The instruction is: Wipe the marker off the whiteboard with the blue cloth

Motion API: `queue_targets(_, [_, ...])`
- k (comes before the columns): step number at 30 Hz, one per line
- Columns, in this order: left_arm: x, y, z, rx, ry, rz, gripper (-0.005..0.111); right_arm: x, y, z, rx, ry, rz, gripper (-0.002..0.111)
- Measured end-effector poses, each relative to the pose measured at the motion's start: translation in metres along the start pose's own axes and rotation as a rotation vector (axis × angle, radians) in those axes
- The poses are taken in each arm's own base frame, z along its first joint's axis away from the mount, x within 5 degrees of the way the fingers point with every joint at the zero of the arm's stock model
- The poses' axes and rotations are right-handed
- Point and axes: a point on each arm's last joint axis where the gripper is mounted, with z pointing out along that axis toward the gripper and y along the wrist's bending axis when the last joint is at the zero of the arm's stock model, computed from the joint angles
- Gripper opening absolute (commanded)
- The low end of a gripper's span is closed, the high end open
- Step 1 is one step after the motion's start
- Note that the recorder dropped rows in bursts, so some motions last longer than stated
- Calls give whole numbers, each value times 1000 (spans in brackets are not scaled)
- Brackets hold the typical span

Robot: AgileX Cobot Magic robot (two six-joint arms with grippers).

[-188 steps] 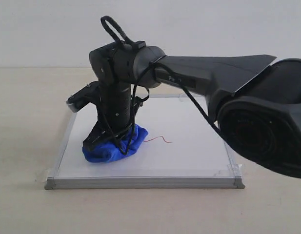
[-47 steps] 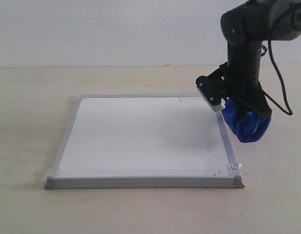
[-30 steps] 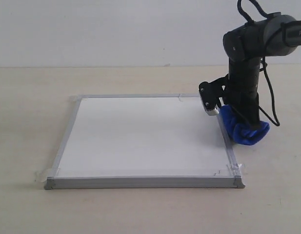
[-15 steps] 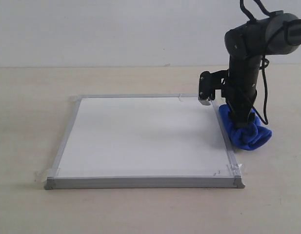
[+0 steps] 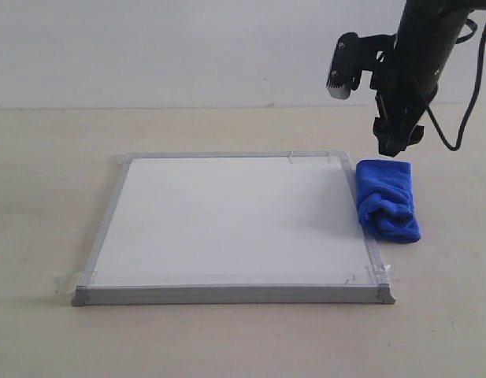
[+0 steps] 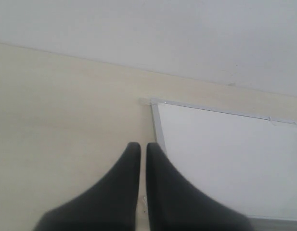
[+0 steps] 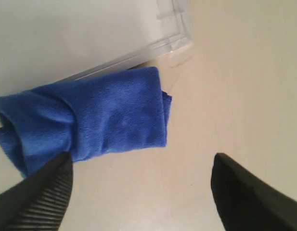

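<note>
Beige table [image 5: 227, 339], whiteboard [image 5: 227, 220], blue cloth [image 5: 388, 198] against its edge, right jaws spread above.

The whiteboard [image 5: 227, 220] is plain white inside a thin grey frame. The blue cloth [image 5: 388, 201] is solid royal blue, unpatterned. The table [image 5: 227, 339] is pale beige. The left claw [image 6: 139, 147] and right claw [image 7: 141, 187] are black, the right one's pad [image 7: 47, 202] finely ribbed.

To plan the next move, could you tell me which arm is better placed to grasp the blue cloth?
Right. The right gripper hangs open above the blue cloth by the edge of the whiteboard; the left gripper is shut, its view showing no cloth.
</note>
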Motion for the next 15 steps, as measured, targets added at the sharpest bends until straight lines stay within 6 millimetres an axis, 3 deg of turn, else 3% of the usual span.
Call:
queue_targets(4, [0,0,0,0,0,0,4,1,6,-7,-63,-7,84,71])
queue_targets(6, [0,0,0,0,0,0,4,1,8,-7,-83,-3,122,65])
queue_targets(8, [0,0,0,0,0,0,4,1,10,-8,-102,-3,157,51])
queue_targets(13, [0,0,0,0,0,0,4,-1,18,-9,-195,1,273,0])
queue_targets(15, [0,0,0,0,0,0,4,-3,21,-10,-236,-12,326,0])
